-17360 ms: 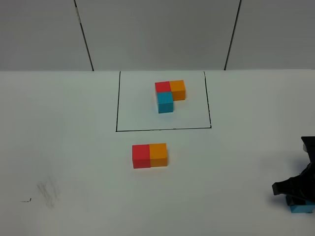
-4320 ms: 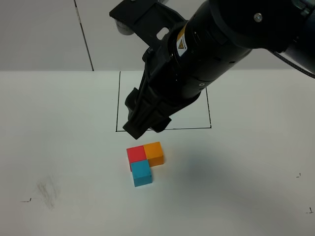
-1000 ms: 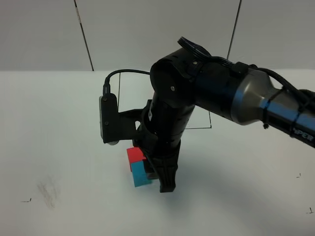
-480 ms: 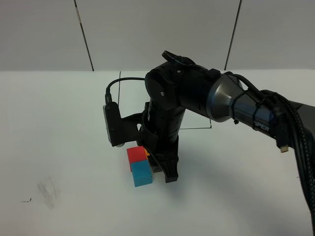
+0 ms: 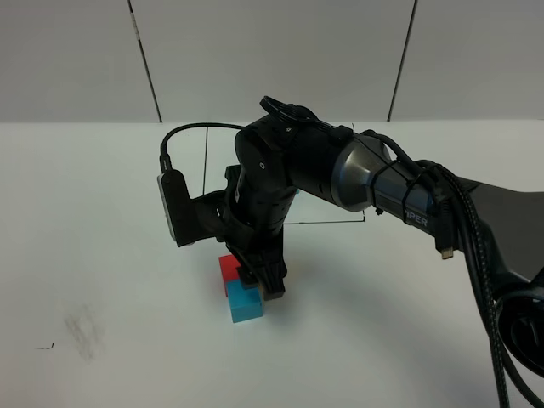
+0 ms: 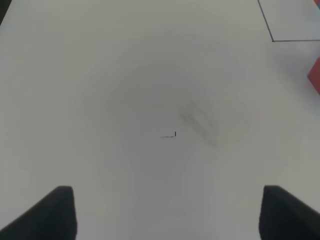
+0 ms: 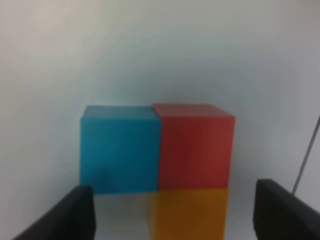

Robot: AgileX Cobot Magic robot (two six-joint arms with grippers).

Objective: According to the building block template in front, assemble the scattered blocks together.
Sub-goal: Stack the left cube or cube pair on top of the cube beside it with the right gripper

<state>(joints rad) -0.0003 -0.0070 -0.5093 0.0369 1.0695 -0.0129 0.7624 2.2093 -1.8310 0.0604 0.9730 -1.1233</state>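
Pretty much done: blue block (image 7: 120,149), red block (image 7: 196,146) and orange block (image 7: 190,212) sit touching in an L mid-frame, my right tool (image 7: 170,212) partly spread, holding nothing.

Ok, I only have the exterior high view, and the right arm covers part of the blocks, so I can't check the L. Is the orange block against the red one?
Observer: Yes. The right wrist view shows the orange block flush against the red block.
Operator: And the blue one?
Observer: The blue block touches an adjacent face of the red block, so the three form an L.
Operator: Are the fingers gripping anything?
Observer: No. The right fingers stand apart on either side of the orange block, with a gap on each side.
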